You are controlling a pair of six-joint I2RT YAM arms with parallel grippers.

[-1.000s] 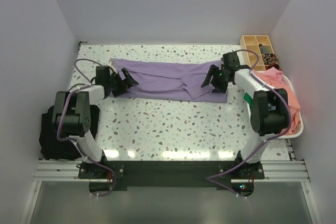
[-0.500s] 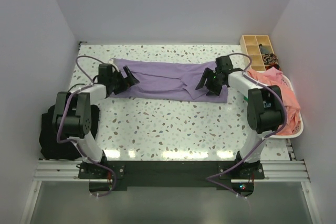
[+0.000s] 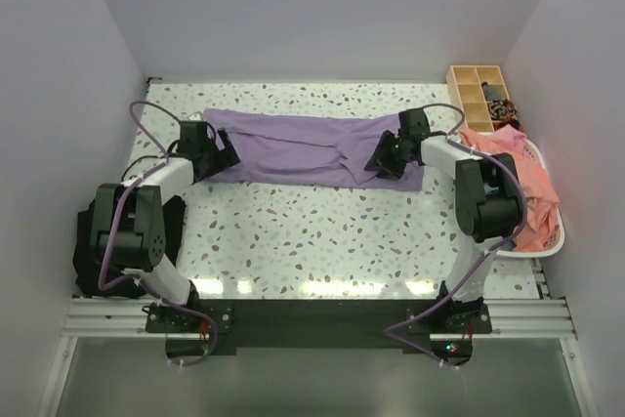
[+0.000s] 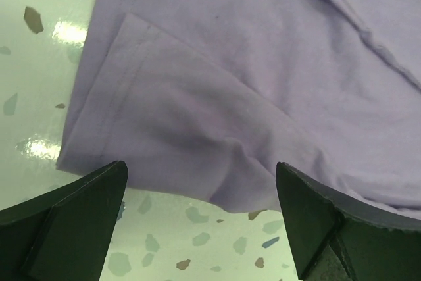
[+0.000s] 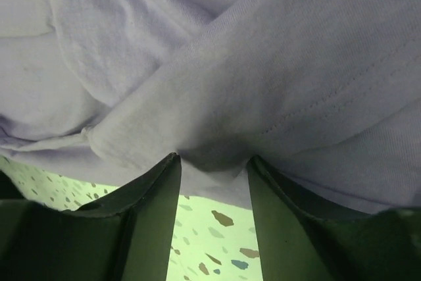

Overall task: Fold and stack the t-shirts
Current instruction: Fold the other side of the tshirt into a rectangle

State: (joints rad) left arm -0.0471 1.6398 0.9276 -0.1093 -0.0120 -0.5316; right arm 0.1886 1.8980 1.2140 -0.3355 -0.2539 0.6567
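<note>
Reaching for the near edge of the lavender t-shirt (image 3: pixel 303 144) with both claws.
My left claw (image 4: pixel 200 182) hangs wide over the near left sleeve corner. My right claw (image 5: pixel 214 162), half-narrowed, straddles the near hem, and I can't tell if it grips. The shirt lies spread across the bench (image 3: pixel 322 231). If only one side catches, I risk a skewed, bunched fold.

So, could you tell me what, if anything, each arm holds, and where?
The left fingers stand open, holding nothing. The right fingers straddle the near edge of the lavender cloth t-shirt; whether they grip it cannot be told.
</note>
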